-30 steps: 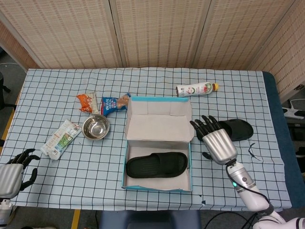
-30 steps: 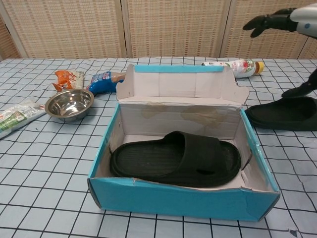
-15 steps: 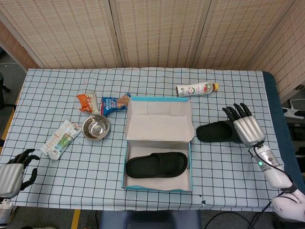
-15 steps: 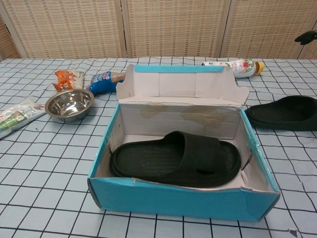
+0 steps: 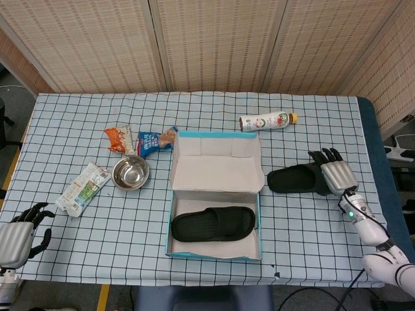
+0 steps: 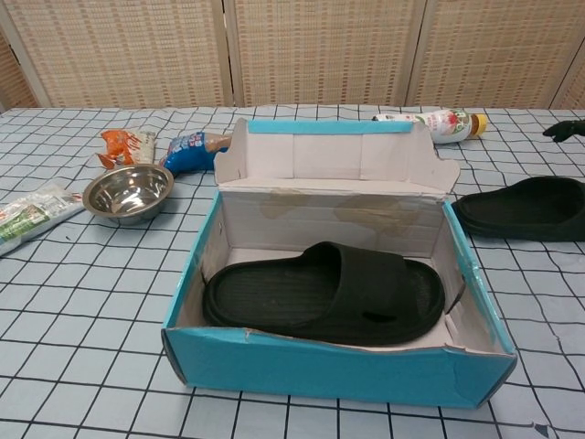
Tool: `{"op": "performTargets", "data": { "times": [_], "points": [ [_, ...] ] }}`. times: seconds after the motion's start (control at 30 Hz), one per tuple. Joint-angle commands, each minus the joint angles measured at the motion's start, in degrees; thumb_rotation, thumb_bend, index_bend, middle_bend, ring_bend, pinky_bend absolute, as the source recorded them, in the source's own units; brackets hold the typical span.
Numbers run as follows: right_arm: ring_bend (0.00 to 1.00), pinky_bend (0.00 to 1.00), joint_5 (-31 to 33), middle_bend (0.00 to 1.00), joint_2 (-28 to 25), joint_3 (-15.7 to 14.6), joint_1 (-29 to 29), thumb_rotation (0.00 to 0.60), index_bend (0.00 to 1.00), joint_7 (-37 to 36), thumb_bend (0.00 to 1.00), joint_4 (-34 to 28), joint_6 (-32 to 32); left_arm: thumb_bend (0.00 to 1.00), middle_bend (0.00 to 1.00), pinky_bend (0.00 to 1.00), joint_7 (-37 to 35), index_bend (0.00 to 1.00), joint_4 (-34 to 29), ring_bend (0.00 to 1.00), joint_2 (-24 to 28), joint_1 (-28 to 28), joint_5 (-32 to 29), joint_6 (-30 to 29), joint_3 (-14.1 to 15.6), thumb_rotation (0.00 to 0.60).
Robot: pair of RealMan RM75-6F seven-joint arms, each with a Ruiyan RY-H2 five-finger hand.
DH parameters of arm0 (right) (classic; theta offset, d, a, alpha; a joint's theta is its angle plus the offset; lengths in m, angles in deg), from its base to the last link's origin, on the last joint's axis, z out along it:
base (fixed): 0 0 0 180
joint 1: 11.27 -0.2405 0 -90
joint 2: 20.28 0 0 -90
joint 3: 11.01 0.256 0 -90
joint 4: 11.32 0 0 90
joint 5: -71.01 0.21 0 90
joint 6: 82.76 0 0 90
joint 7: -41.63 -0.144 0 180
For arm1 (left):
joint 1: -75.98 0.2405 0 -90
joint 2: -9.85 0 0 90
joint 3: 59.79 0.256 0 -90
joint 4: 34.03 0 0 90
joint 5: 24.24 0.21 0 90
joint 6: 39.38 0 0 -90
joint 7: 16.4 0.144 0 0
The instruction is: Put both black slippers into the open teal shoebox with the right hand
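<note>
One slipper (image 5: 213, 224) is lying inside the shoebox (image 5: 214, 253) near the front edge of the surface (image 5: 97, 227). The other slipper (image 5: 294, 179) is lying toward the right edge, with the right hand (image 5: 334, 175) hovering at its outer end, fingers apart. The left hand (image 5: 16, 238) is waiting at the front-left corner, fingers apart, holding nothing.

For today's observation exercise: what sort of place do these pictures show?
Probably an indoor robot test room: a table under a checked cloth, woven folding screens behind it, and a robot hand by a slipper.
</note>
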Motion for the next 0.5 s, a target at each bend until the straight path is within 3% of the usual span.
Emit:
{"op": "performTargets", "data": {
  "times": [0.03,0.27,0.5],
  "points": [
    [0.00,0.02,-0.34,0.09,1.54,0.13,0.07,0.600,0.09,-1.26,0.00,2.12,1.22,0.51,0.16,0.42,-0.02,0.36,0.01,0.25,0.02,-0.02,0.07,-0.01,0.01,0.600],
    [0.00,0.02,-0.61,0.10,4.20,0.14,0.06,0.600,0.11,-2.48,0.00,6.71,4.10,0.51,0.16,0.42,-0.05,0.36,0.12,0.25,-0.01,-0.07,-0.15,0.21,0.00,0.600],
    [0.02,0.07,-0.63,0.17,7.21,0.77,0.09,0.600,0.23,-3.15,0.00,11.50,5.60,0.51,0.16,0.42,0.25,0.36,0.30,0.25,-0.14,-0.16,-0.17,0.41,0.08,0.600]
  ]
}}
